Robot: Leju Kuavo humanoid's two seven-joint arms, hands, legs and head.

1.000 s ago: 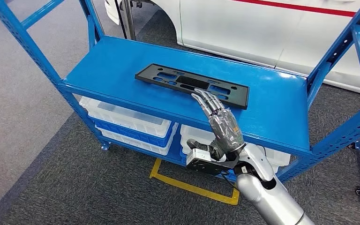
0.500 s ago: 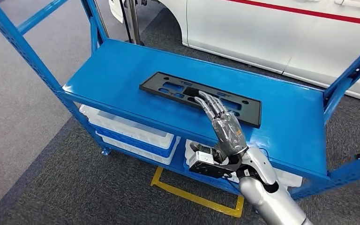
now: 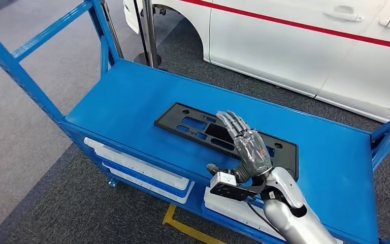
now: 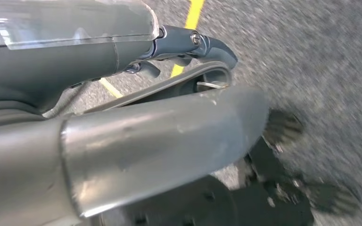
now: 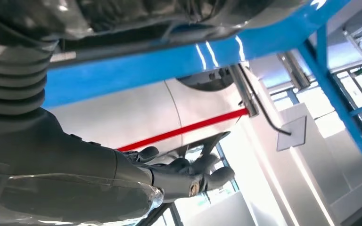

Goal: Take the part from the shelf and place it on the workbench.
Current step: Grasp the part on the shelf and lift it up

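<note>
A flat black plastic part (image 3: 193, 124) with several cut-outs lies lengthwise on the top board of the blue shelf (image 3: 127, 107). My right hand (image 3: 246, 147) reaches over it from the front, its fingers (image 3: 231, 122) stretched out well above the part. The thumb (image 3: 212, 168) hangs apart near the shelf's front edge, and nothing is gripped. In the right wrist view the same hand (image 5: 188, 176) shows with fingers spread below the blue shelf edge (image 5: 169, 66). My left hand (image 4: 169, 136) hangs over grey carpet, holding nothing.
White bins (image 3: 142, 170) sit on the lower shelf level. A white car (image 3: 294, 46) with a red stripe stands just behind the shelf. Blue uprights (image 3: 20, 71) rise at the shelf's corners. Yellow floor tape (image 3: 183, 226) marks the carpet in front.
The camera has moved closer and the whole scene has shifted. My right hand has come down slightly but still hovers above the part.
</note>
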